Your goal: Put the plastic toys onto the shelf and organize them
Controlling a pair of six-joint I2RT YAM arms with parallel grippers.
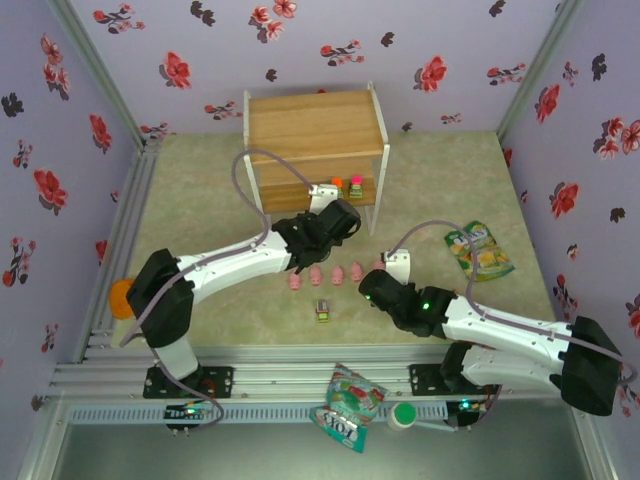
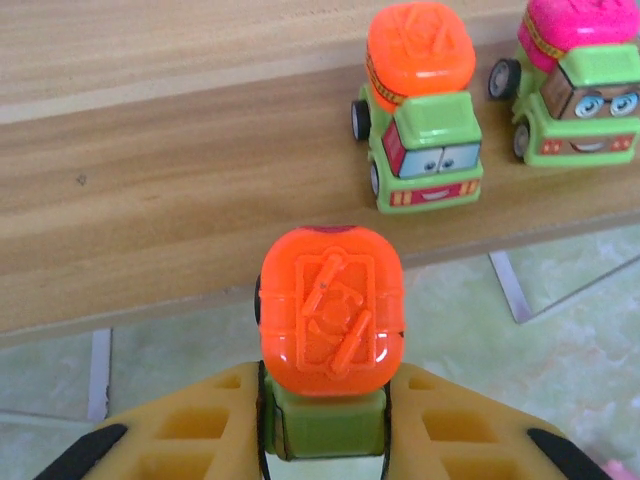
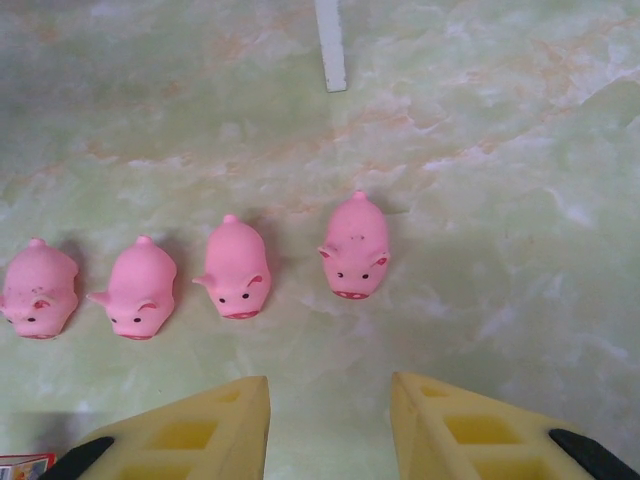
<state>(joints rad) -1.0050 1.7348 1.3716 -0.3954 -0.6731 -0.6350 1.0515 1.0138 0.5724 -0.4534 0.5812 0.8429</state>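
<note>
My left gripper (image 2: 325,425) is shut on an orange-topped toy with a green base (image 2: 330,310), held just in front of the shelf's lower wooden board (image 2: 180,170). An orange-topped toy (image 2: 420,100) and a pink-topped toy (image 2: 580,80) stand on that board. From above, the left gripper (image 1: 338,205) is at the front of the shelf (image 1: 315,125). Several pink pigs (image 3: 236,268) lie in a row on the table. My right gripper (image 3: 330,420) is open just short of the rightmost pig (image 3: 356,245). A grey-topped toy (image 1: 322,310) sits alone nearer the arms.
A white shelf leg (image 3: 330,45) stands beyond the pigs. One snack bag (image 1: 478,250) lies at the right and another (image 1: 345,405) by the arm bases. An orange round object (image 1: 120,298) sits at the left edge. Flowered walls enclose the table.
</note>
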